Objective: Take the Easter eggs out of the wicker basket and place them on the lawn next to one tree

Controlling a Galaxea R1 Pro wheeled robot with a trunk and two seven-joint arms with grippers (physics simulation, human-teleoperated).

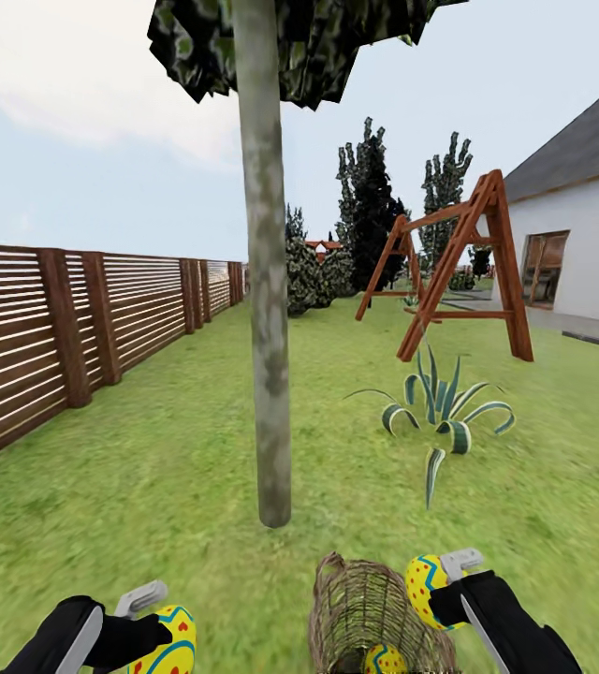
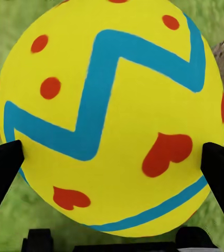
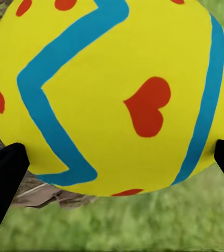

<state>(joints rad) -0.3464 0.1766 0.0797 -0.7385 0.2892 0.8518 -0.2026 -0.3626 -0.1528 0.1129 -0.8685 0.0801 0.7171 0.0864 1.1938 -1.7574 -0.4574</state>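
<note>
Each of my hands holds one of the Easter eggs, yellow with red hearts and a blue zigzag. My left gripper [image 1: 161,637] is shut on one egg [image 1: 174,642] low over the lawn [image 1: 150,468], left of the wicker basket [image 1: 360,608]. My right gripper [image 1: 433,588] is shut on a second egg [image 1: 423,582] by the basket's right rim. A third egg [image 1: 386,660] lies inside the basket. The tree [image 1: 267,356], slim and pale-trunked, stands just beyond the basket. Up close, black fingers [image 2: 1,173] clamp the left egg [image 2: 112,115], and fingers [image 3: 1,178] clamp the right egg [image 3: 112,94].
A brown slat fence [image 1: 47,337] runs along the left. A spiky striped plant [image 1: 445,407] grows right of the trunk. Further back are a wooden swing frame [image 1: 459,271], dark conifers [image 1: 370,215] and a white house [image 1: 580,243]. Open grass lies around the trunk's foot.
</note>
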